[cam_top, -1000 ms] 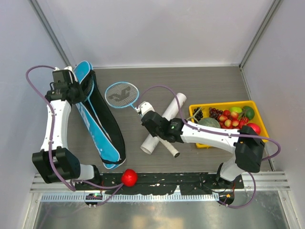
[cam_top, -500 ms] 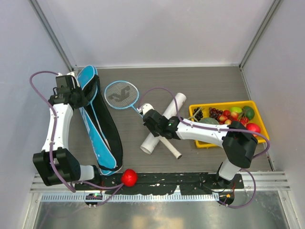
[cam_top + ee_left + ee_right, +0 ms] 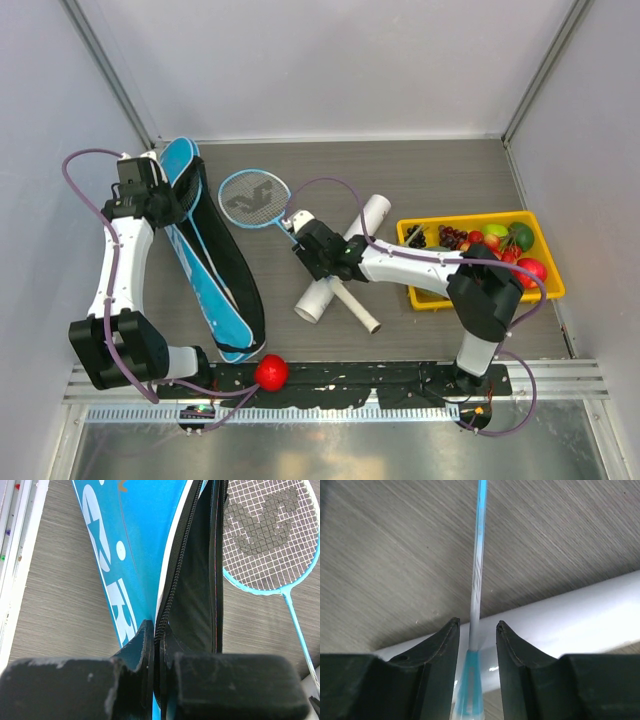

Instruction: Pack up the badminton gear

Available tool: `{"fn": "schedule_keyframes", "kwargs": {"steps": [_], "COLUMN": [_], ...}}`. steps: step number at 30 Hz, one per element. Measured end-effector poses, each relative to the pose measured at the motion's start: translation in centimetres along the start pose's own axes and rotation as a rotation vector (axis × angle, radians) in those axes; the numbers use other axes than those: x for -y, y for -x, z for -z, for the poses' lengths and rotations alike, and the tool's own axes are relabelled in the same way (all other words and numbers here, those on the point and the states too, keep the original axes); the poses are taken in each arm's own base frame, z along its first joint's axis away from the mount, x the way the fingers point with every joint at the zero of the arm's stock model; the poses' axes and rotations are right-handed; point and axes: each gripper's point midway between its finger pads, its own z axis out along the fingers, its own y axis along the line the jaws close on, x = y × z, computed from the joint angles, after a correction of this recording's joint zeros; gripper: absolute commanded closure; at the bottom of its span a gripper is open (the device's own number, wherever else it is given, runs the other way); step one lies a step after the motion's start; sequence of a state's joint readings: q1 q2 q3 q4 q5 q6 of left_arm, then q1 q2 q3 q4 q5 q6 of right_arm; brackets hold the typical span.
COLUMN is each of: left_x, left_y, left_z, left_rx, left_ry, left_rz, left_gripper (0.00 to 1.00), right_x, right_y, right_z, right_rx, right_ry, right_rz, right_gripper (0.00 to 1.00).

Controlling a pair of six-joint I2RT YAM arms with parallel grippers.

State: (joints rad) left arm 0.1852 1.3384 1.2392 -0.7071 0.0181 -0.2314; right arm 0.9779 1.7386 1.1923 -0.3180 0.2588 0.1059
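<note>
The blue "SPORT" racket bag (image 3: pixel 215 270) lies along the left side, unzipped, with its black inside showing. My left gripper (image 3: pixel 168 203) is shut on the bag's zip edge (image 3: pixel 159 630) near its far end. One light-blue racket (image 3: pixel 253 197) lies mid-table, its handle crossing over the long white tube (image 3: pixel 345 258). My right gripper (image 3: pixel 303 232) is open and straddles the racket's thin shaft (image 3: pixel 479 555) just above the blue cone, with a gap on each side and the tube (image 3: pixel 570 610) behind. The racket head also shows in the left wrist view (image 3: pixel 270 535). No shuttlecocks are in view; a second racket is inside the open bag.
A yellow tray of fruit (image 3: pixel 548 262) stands at the right. A small red ball (image 3: pixel 270 372) sits at the near edge between the arm bases. White walls close in the table at the back and on both sides.
My right gripper has come down around the racket's shaft. My left gripper lowered slightly with the bag edge, and the bag swung a little.
</note>
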Motion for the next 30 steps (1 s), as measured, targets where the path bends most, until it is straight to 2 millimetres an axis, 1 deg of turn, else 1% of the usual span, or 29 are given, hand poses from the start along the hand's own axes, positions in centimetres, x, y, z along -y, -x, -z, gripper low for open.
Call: {"fn": "schedule_keyframes", "kwargs": {"steps": [4,9,10,11,12,13,15,22,24,26,30], "left_x": [0.0,-0.1,-0.1,-0.1,-0.1,-0.1,-0.1,0.0,0.1,0.2,0.6], "left_y": [0.0,0.0,0.0,0.0,0.0,0.0,0.0,0.1,0.2,0.8,2.7], "left_z": [0.0,0.0,0.0,0.0,0.0,0.0,0.0,0.0,0.1,0.3,0.2], "left_rx": [0.000,0.000,0.000,0.000,0.000,0.000,0.000,0.000,0.002,0.005,0.028], "left_ry": [0.000,0.003,0.003,0.003,0.003,0.003,0.003,0.001,-0.002,-0.004,-0.011], "left_rz": [0.000,-0.001,0.000,-0.001,0.000,0.000,0.000,0.000,0.000,0.000,0.000], "left_gripper": [1.00,1.00,1.00,1.00,1.00,1.00,1.00,1.00,1.00,1.00,1.00], "right_x": [0.3,0.4,0.3,0.2,0.2,0.1,0.1,0.3,0.6,1.1,2.5], "right_y": [-0.1,-0.5,-0.4,-0.2,0.0,0.2,0.8,1.0,1.2,1.6,3.2], "right_z": [-1.5,-2.6,-2.7,-2.7,-2.8,-2.8,-2.8,-2.8,-2.4,-1.3,1.9], "right_rx": [-0.021,-0.047,-0.046,-0.044,-0.040,-0.035,-0.024,-0.020,-0.019,-0.012,0.034], "right_ry": [-0.003,0.003,0.007,0.011,0.014,0.017,0.018,0.009,-0.006,-0.026,-0.068], "right_rz": [0.000,0.020,0.024,0.028,0.032,0.036,0.035,0.043,0.030,0.016,-0.011], "right_gripper": [0.66,0.69,0.72,0.79,0.83,0.88,0.95,0.95,0.95,0.95,0.95]}}
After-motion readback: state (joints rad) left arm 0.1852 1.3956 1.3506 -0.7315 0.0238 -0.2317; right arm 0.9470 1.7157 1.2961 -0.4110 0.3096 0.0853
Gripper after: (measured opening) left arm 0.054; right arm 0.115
